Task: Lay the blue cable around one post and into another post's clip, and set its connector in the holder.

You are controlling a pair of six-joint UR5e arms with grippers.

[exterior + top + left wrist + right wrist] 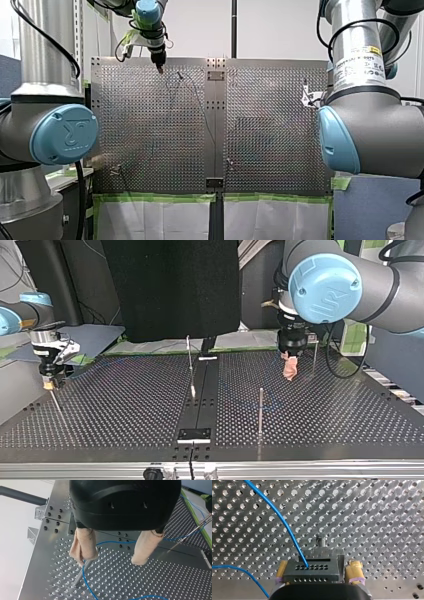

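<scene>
Landmark: centre strip (215, 125) of the table (270, 165) — all places go off it.
L gripper (109, 563): front view, left of the strip at the table's far end; top view, right of the strip. Hangs low over the holes.
L pincer: spread wide — beige pads (83, 545) well apart, nothing pinched.
Post (79, 577): just beside one L pad, same side of the strip as the L gripper.
Cable (84, 582): blue, lying on the table. It comes across behind the L pads, bends by one pad and runs on just beside the post. Can't tell if it wraps round the post.
R gripper (318, 562): front view, well right of the strip, at the table's side edge.
R pincer: pressed in on the connector (312, 573), w/ a yellow pad (354, 570) each side of it.
Connector: dark block w/ rows of small holes, up at the R gripper, far from the strip. The cable end goes into its top row.
Behind connector: grey metal piece w/ a round stud (321, 541), touching or v. near, can't tell which.
2nd cable stretch: curves past the R gripper's side, over the holes.
</scene>
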